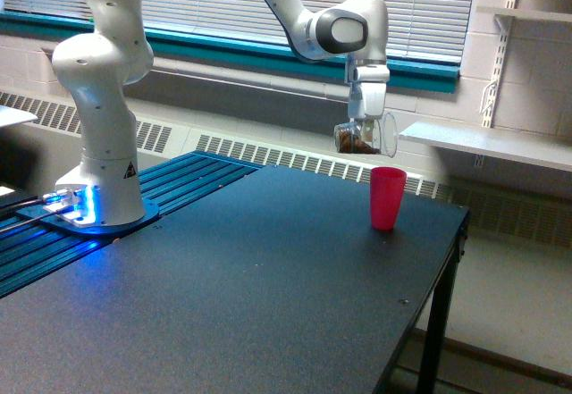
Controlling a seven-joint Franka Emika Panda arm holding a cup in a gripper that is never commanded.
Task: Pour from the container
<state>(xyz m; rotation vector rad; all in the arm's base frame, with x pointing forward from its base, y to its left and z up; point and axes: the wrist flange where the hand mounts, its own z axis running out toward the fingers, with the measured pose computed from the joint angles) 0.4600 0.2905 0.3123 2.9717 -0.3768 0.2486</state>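
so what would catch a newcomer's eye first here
Probably the white robot arm on the exterior view's left, its base lit blue, reaching across the dark table. Its gripper holds a clear container with brown bits, tipped on its side in the air. Just below it, to the right, a pink cup stands upright near the table's far edge.

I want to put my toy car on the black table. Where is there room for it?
Almost the whole table is bare: the wide stretch between the robot base on the exterior view's left and the pink cup. Only the far corner is crowded, where the gripper holds the clear container, tipped on its side, above the pink cup.
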